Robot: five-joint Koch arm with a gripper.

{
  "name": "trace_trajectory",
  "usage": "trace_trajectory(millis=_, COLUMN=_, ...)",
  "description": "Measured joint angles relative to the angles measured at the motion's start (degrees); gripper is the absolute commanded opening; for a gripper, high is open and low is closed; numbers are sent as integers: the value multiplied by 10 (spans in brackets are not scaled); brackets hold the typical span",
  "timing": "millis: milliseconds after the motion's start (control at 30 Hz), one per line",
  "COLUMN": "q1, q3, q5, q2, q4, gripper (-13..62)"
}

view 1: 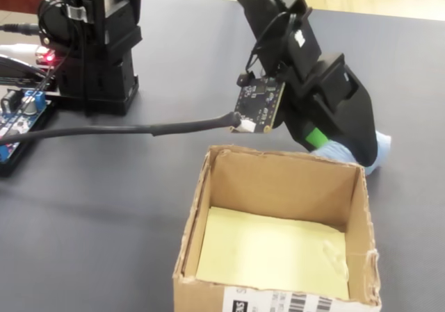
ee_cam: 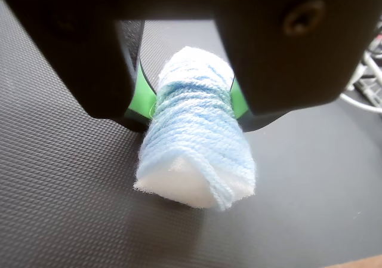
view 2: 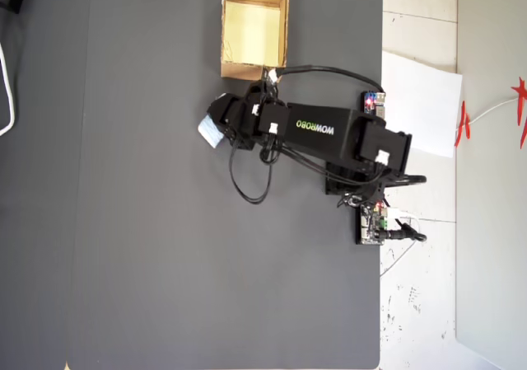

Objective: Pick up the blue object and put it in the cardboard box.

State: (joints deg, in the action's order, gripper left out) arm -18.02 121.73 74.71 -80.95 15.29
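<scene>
Cardboard box (view 1: 278, 187) holds only its yellow floor
Claw (ee_cam: 192, 104) clamped on the blue object (ee_cam: 197, 142), which rests on the dark desk (ee_cam: 71, 196) just beside the box

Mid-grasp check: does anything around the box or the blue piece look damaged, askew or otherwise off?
Only cosmetic wear. The cardboard box has ragged, torn top edges, and its yellow liner lies wrinkled. The blue object sits squarely between the gripper pads on the mat, its yarn wrap fuzzy but intact. Nothing is spilled.
</scene>
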Motion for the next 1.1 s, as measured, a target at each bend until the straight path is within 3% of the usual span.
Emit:
trace_trajectory(millis=300, q1=3, q3=83, q5=69, q2=-39, q4=-160, gripper=101)
trace_trajectory(millis=700, q1=-3, q3=126, q5=82, q2=-210, q4=-213, gripper=101)
trace_trajectory(millis=1100, q1=-158, q3=144, q5=94, q2=-289, q4=-208, gripper=101)
